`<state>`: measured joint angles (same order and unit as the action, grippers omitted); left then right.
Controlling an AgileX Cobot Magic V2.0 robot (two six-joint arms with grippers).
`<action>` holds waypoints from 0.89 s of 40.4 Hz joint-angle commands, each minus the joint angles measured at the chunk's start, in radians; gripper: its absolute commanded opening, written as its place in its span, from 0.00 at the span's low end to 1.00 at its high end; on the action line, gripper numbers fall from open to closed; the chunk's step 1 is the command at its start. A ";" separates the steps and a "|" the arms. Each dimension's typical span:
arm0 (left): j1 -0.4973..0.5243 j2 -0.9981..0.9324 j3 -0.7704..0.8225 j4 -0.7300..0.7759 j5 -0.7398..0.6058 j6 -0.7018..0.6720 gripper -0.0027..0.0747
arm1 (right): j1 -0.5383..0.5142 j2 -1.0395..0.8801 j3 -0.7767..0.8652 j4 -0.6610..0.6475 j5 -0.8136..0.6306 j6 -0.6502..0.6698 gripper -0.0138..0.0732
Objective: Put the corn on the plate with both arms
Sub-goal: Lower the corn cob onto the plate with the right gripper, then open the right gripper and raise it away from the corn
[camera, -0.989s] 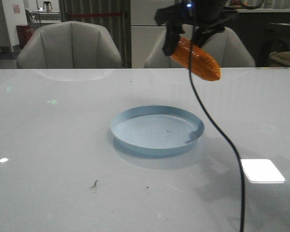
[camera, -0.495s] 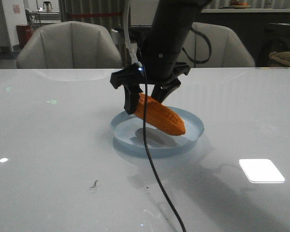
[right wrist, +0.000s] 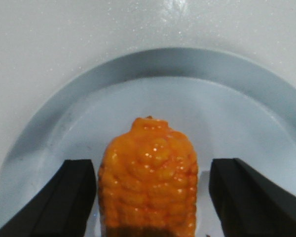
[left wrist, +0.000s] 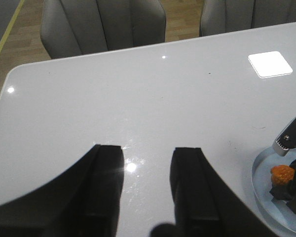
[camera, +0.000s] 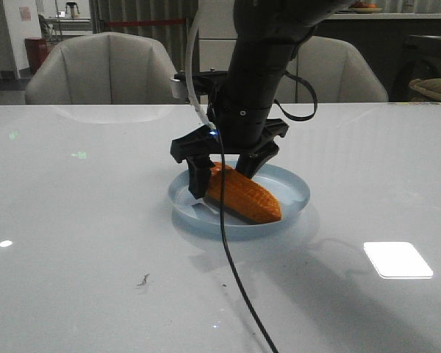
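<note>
The orange-yellow corn [camera: 246, 195] lies in the pale blue plate [camera: 294, 193] at the table's middle, its tapered tip toward the front right. My right gripper [camera: 222, 175] is low over the plate, open, with its fingers on either side of the corn's thick end. In the right wrist view the corn [right wrist: 148, 173] sits between the spread fingers [right wrist: 74, 197], with a clear gap on one side, over the plate [right wrist: 237, 123]. My left gripper [left wrist: 147, 163] is open and empty above bare table, with the plate [left wrist: 264, 200] and corn [left wrist: 282, 173] off to one side. It does not show in the front view.
A black cable [camera: 231, 272] hangs from the right arm down across the table's front. A bright light patch [camera: 397, 259] lies at the front right. Grey chairs [camera: 106, 70] stand behind the far edge.
The right arm came down from high at the back right with the corn and set it in the plate. Its fingers now stand apart from the corn.
</note>
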<state>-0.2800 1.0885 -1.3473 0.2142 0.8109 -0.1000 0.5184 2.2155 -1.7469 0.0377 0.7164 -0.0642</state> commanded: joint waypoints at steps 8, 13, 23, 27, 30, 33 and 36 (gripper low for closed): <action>-0.002 -0.019 -0.025 0.001 -0.069 -0.010 0.44 | -0.007 -0.152 -0.132 -0.082 0.198 -0.010 0.84; -0.002 -0.019 -0.025 0.001 -0.064 -0.010 0.44 | -0.034 -0.234 -0.173 -0.060 0.214 0.010 0.84; -0.002 -0.025 0.003 0.046 -0.021 -0.010 0.44 | -0.129 -0.487 -0.164 -0.031 0.218 0.018 0.84; -0.002 -0.067 0.068 0.060 -0.127 -0.010 0.44 | -0.191 -0.587 -0.121 -0.028 0.249 0.020 0.84; -0.002 -0.120 0.138 0.060 -0.187 -0.012 0.44 | -0.241 -0.684 -0.051 -0.018 0.257 0.020 0.84; -0.002 -0.168 0.202 0.058 -0.214 -0.023 0.44 | -0.291 -0.785 0.038 0.004 0.248 0.020 0.84; -0.002 -0.209 0.271 0.066 -0.226 -0.077 0.44 | -0.339 -0.926 0.174 0.008 0.210 0.020 0.84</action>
<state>-0.2800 0.9285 -1.1022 0.2600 0.6903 -0.1270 0.2164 1.4490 -1.6483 0.0257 1.0034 -0.0456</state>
